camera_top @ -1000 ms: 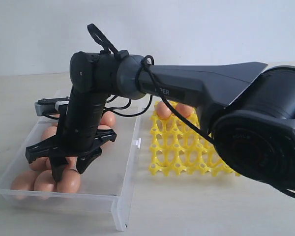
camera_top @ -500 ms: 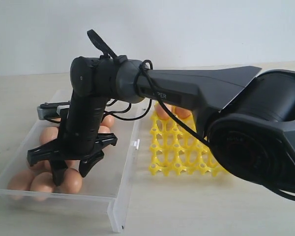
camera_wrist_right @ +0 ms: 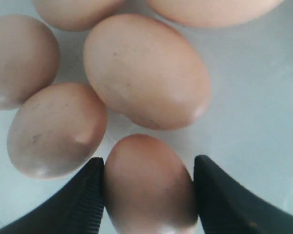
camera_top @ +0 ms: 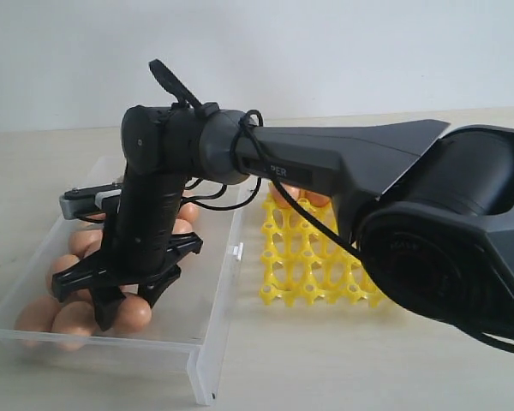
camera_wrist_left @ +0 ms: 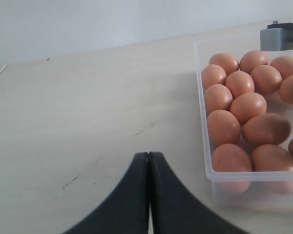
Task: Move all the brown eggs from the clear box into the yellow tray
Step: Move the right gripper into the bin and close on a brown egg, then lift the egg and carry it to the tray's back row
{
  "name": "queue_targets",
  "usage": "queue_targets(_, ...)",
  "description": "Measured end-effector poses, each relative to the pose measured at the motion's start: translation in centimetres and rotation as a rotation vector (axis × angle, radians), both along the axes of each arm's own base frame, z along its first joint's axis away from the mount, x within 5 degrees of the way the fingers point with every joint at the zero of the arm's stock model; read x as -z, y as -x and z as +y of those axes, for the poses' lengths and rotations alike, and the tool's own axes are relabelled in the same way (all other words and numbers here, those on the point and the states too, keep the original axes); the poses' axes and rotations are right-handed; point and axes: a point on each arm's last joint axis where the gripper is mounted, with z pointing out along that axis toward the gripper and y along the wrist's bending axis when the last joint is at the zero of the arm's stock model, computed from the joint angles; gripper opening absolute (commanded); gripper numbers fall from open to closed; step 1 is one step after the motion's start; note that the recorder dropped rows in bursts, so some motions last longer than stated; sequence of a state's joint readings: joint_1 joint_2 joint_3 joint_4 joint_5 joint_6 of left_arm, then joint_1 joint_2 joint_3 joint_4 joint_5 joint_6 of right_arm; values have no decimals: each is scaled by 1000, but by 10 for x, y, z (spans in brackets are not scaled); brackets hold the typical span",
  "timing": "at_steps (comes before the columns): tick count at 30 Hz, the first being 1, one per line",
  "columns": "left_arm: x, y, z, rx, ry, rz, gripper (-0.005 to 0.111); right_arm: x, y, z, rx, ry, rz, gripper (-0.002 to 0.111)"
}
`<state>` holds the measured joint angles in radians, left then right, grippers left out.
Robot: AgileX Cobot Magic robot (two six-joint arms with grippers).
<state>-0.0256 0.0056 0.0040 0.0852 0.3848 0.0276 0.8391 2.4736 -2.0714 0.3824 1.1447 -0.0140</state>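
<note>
A brown egg (camera_wrist_right: 147,187) in the clear box (camera_top: 201,300) is clamped by the right gripper (camera_wrist_right: 149,165) fingers (camera_wrist_right: 80,197), while the left gripper (camera_wrist_left: 148,157) fingers (camera_wrist_left: 127,204) are pressed together.

box (camera_top: 214,342) sits on table (camera_top: 325,377). tray (camera_top: 313,274) just right of box, not touching. most eggs (camera_top: 73,317) lie in box, spread along its left side. 2 more in tray's back row (camera_top: 317,200). r gripper (camera_top: 124,310) down inside box, one egg (camera_wrist_right: 149,187) between its fingers. l gripper (camera_wrist_left: 149,195) outside box, over table.
</note>
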Motion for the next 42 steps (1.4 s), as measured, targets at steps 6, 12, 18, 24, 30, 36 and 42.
queue_targets(6,0,0,0,0,0,0,0,-30,1,0,-84,-46,-86,0)
queue_targets(12,0,0,0,0,0,0,0,-87,7,-4,-168,-146,-241,0)
queue_targets(18,0,0,0,0,0,0,0,-134,16,-23,-165,-263,-493,0)
queue_targets(24,0,0,0,0,0,0,0,-167,26,-76,-54,-382,-748,0)
queue_targets(30,0,0,0,0,0,0,0,-156,25,-159,180,-378,-904,0)
queue_targets(36,0,0,0,0,0,0,0,-131,18,-227,376,-303,-1048,0)
queue_targets(42,0,0,0,0,0,0,0,-106,-4,-260,468,-228,-1132,0)
